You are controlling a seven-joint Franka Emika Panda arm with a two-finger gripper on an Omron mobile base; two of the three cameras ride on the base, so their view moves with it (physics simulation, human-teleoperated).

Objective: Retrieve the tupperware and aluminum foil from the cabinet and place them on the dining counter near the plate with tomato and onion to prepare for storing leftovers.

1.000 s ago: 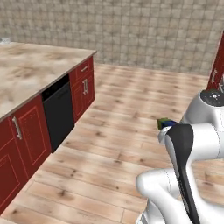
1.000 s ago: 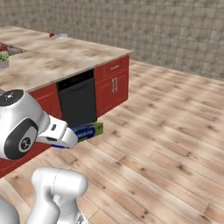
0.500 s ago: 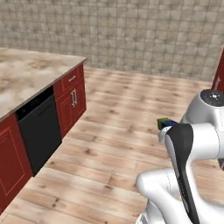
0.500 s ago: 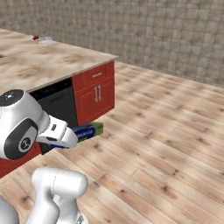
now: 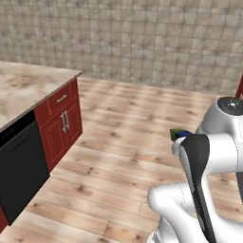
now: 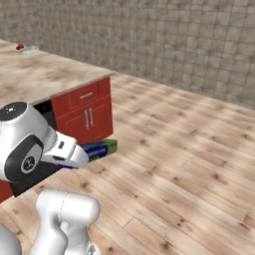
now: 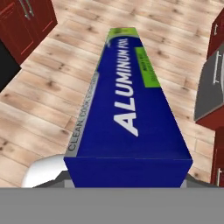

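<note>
wooden floor lies under your gripper (image 6: 88, 153), which pinches the aluminum foil (image 7: 127, 105) jutting ahead of it; the dining counter (image 6: 45, 74) sits off to one side, so placing remains.

The aluminum foil (image 7: 131, 109) was a long dark blue carton with a green far end, lying level above the wooden floor and jutting forward from my hand. The beige marble dining counter (image 6: 45, 74) stretched away at my left.
</note>
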